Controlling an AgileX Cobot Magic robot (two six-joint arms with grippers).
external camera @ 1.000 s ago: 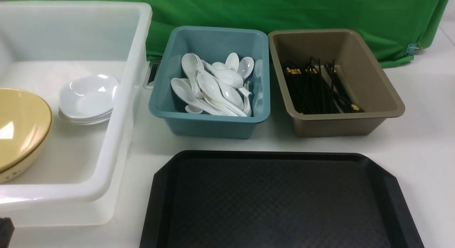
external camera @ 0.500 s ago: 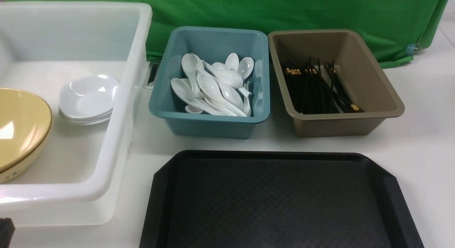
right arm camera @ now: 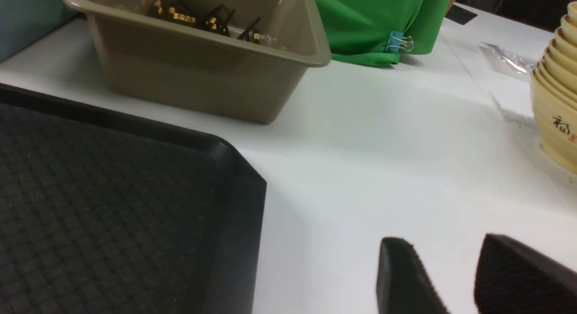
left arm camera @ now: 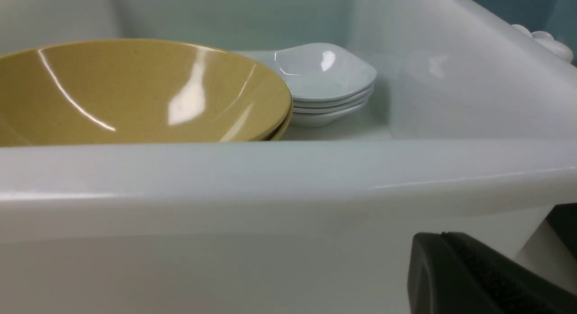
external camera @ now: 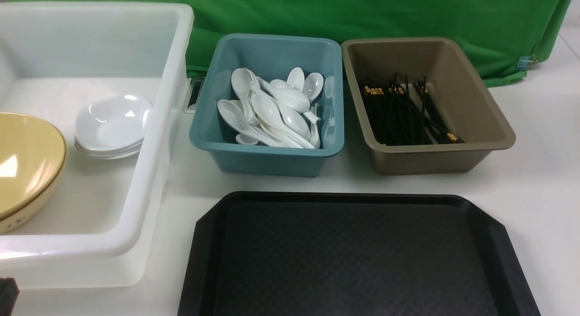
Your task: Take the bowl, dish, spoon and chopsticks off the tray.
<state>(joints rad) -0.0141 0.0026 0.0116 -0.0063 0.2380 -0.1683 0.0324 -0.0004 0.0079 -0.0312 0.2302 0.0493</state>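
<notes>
Now my left gripper, closed and empty, sits just outside the bin wall; my right gripper, part open and empty, hovers over desk beside the tray edge.

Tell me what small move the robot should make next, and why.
Probably none beyond keeping both arms parked. The black diamond-textured plastic tray shows nothing on its surface, while the glossy mustard-yellow bowl and the stacked white squarish dishes sit in the white tub.

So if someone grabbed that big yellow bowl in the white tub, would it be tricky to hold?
Probably slippery: the bowl is glossy, with bright glare. Its wide, shallow shape likely demands a rim grip. It already sits tilted, so a push may rock it.
</notes>
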